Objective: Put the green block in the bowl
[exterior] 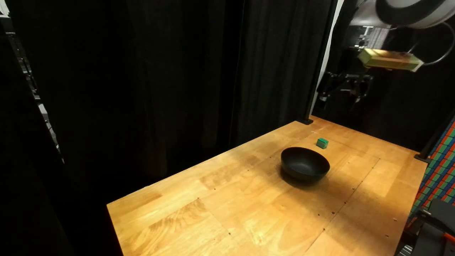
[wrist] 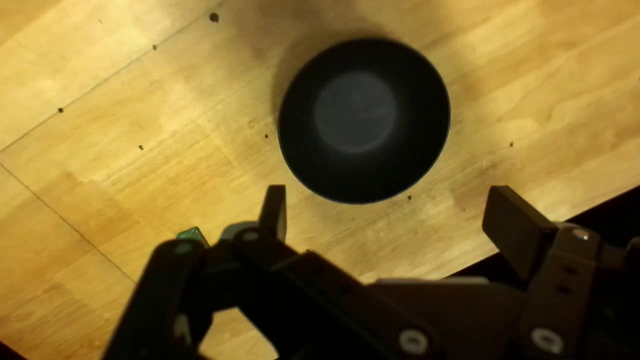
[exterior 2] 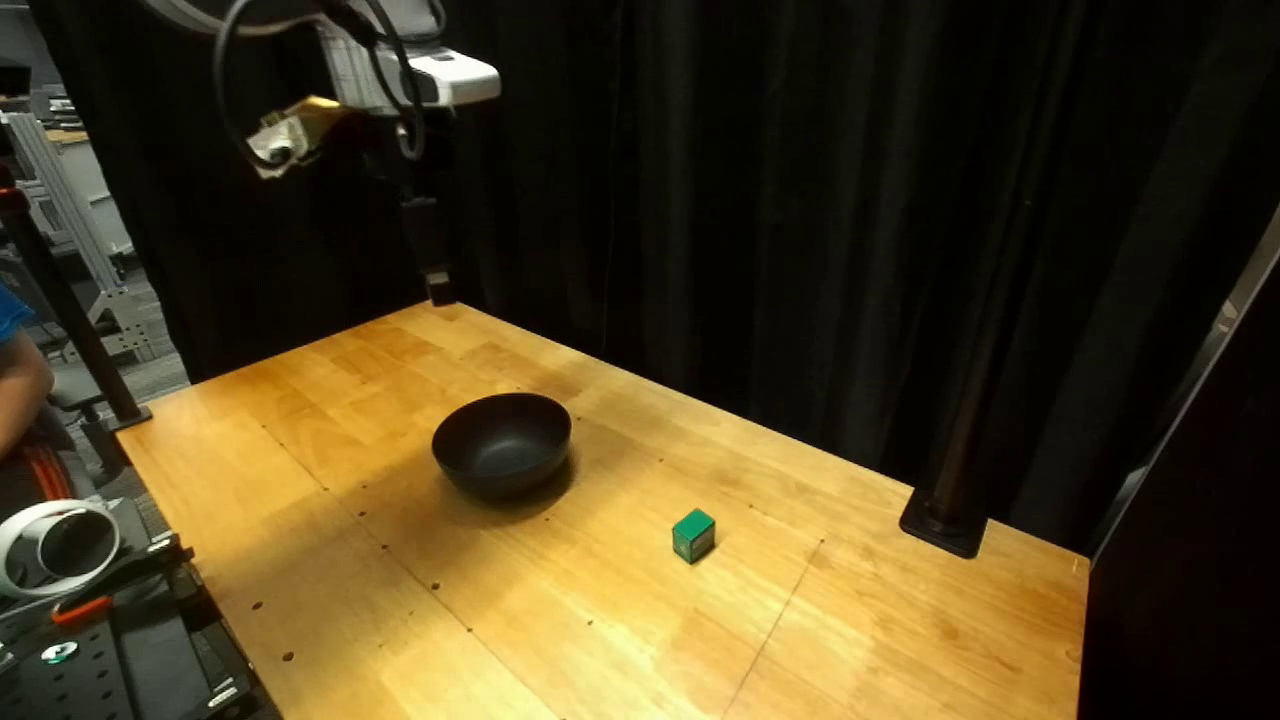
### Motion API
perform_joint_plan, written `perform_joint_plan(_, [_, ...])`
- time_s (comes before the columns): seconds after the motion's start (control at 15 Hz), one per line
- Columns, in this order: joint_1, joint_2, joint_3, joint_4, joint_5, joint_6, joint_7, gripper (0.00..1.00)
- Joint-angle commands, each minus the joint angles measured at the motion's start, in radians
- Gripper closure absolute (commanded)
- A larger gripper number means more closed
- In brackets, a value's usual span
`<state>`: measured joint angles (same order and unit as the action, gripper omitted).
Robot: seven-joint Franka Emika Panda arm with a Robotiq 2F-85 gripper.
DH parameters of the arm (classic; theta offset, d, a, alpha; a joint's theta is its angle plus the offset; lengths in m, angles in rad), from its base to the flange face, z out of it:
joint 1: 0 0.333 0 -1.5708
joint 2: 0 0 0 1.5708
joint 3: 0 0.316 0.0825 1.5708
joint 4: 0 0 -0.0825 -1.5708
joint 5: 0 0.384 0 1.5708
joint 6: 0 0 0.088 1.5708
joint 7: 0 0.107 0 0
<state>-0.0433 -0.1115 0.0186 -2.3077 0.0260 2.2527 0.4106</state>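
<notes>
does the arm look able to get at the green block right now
Probably yes: the gripper is open and empty, and the green block sits uncovered on the table, apart from the bowl. The gripper would likely need to shift sideways, then lower.

arm (exterior: 368,14) — white, dark band (exterior: 408,16); looped cables (exterior 2: 220,75); gripper (wrist: 392,207) — black, angular, silvery screws (wrist: 413,341)

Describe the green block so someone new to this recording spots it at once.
In an exterior view, find the wooden table, then the black bowl on it. To the lower right of the bowl, apart from it, sits the block: small, boxy and green, while the bowl is round and far larger.
</notes>
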Motion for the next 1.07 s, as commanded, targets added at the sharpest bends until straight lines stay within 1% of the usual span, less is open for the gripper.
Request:
perform_joint_plan(0.0, [-0.020,0.256,-0.026,0.227,-0.060,0.002,0.109,0.00])
perform_joint_plan(0.07, [-0.023,0.317,-0.047,0.290,-0.067,-0.059,0.068,0.00])
perform_joint_plan(0.2, [-0.033,0.422,-0.082,0.395,-0.050,-0.138,-0.006,0.00])
perform_joint_plan(0.47, [-0.097,0.616,-0.135,0.612,-0.031,-0.293,-0.199,0.00])
perform_joint_plan(0.6, [-0.137,0.704,-0.143,0.717,-0.026,-0.362,-0.295,0.00])
perform_joint_plan(0.73, [-0.176,0.791,-0.136,0.817,-0.014,-0.421,-0.379,0.00])
perform_joint_plan(1.0, [-0.214,0.959,-0.113,1.007,-0.009,-0.529,-0.491,0.00])
